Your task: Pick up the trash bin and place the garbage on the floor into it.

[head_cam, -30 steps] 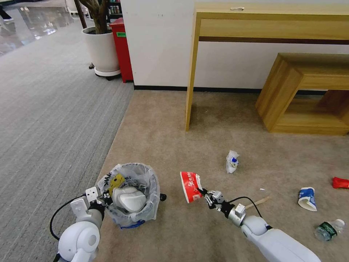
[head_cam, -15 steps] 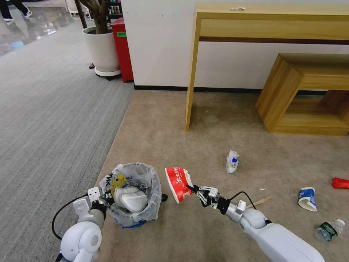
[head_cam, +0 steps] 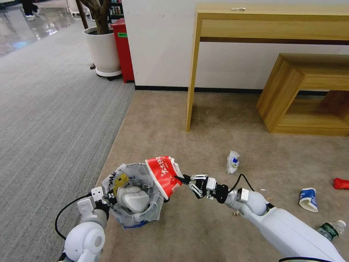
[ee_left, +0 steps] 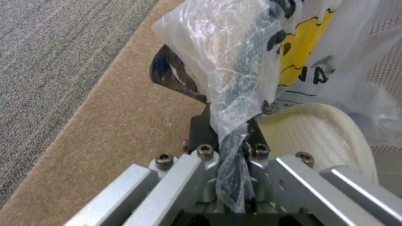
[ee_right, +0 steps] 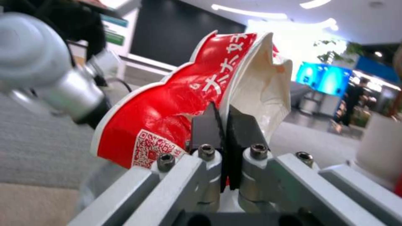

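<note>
We see the right gripper (head_cam: 180, 178) clenched on the crumpled red-white carton (head_cam: 162, 174), its black fingers (ee_right: 208, 128) pinching the carton's torn rim edge in the right wrist view; the carton hangs above the right side of the trash bin (head_cam: 135, 196), overlapping the bin's rim in the head view; whether it touches the bag we cannot tell; carton is red outside with white lettering and a QR patch, white inside, crushed and creased; its long axis is tilted, the white-rimmed wider end up toward the wall, the narrower end down toward the bin mouth.

Left gripper (head_cam: 108, 198) grasps the bin at its left rim; in the left wrist view (ee_left: 228, 131) its fingers are shut on a twist of the crinkly translucent bag; the bag shows black lettering and a yellow mark; the bin stands upright on the beige floor (head_cam: 203, 233), mouth up; a white slipper (head_cam: 133, 198) lies inside it.

Right of the bin, well apart on the floor: a crumpled white wrapper with blue print (head_cam: 232, 162); farther right a blue-white paper cup (head_cam: 308, 199) on its side, a red wrapper (head_cam: 341, 183) and a green bottle (head_cam: 330, 229) lying flat; a wooden table (head_cam: 269, 22) and a low wooden shelf (head_cam: 305, 94) stand beyond the bin against the wall.
</note>
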Available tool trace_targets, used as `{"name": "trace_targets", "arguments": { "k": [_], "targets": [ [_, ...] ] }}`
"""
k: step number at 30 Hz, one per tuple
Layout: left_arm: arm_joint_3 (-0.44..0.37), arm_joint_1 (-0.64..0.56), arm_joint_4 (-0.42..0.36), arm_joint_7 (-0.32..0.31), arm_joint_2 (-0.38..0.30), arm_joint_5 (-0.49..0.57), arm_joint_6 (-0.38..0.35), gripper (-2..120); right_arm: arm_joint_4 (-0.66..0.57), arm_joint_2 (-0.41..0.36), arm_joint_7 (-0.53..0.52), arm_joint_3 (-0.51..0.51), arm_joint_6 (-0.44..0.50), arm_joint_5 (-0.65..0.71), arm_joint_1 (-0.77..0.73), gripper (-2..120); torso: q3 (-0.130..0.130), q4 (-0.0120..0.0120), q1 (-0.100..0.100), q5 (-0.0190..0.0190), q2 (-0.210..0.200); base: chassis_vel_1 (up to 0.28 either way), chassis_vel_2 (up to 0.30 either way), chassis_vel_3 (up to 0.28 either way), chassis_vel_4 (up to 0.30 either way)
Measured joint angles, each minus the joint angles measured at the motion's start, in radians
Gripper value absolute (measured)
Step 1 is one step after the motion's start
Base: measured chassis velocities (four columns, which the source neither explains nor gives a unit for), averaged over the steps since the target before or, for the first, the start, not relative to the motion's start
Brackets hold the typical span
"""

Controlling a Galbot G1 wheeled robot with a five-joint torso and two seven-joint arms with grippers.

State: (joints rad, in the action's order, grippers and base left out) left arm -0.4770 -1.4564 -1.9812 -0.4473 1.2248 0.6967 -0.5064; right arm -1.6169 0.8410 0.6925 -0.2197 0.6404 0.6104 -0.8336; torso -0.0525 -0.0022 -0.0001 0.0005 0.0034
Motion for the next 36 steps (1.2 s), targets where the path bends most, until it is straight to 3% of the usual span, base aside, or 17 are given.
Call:
{"name": "trace_targets", "arguments": {
  "k": [10, 16, 27, 36],
  "targets": [
    [0.033, 0.016, 0.007, -0.001, 0.001, -0.015, -0.011, 0, -0.131, -0.072, -0.083, -0.157, -0.103, 0.036, 0.181, 0, 0.0, 0.0002, 0.0, -0.0001, 0.0, 0.0, 0.0, 0.0, 0.0],
    [0.04, 0.027, 0.01, -0.002, -0.007, -0.015, -0.02, 0, -0.167, -0.109, -0.152, -0.323, -0.186, 0.086, 0.316, 0, 0.0, -0.0003, 0.0, -0.0008, 0.0, 0.0, 0.0, 0.0, 0.0],
    [0.038, 0.035, 0.007, -0.005, -0.009, -0.003, -0.023, 0, -0.153, -0.086, -0.271, -0.474, -0.265, 0.061, 0.425, 0, 0.0, -0.0003, 0.0, -0.0011, 0.0, 0.0, 0.0, 0.0, 0.0],
    [0.031, 0.03, -0.003, -0.006, -0.011, 0.006, -0.026, 0, -0.111, -0.057, -0.274, -0.515, -0.27, 0.037, 0.434, 0, -0.001, -0.0004, 0.0, -0.0011, 0.0, 0.0, 0.0, 0.0, 0.0]
  ]
}}
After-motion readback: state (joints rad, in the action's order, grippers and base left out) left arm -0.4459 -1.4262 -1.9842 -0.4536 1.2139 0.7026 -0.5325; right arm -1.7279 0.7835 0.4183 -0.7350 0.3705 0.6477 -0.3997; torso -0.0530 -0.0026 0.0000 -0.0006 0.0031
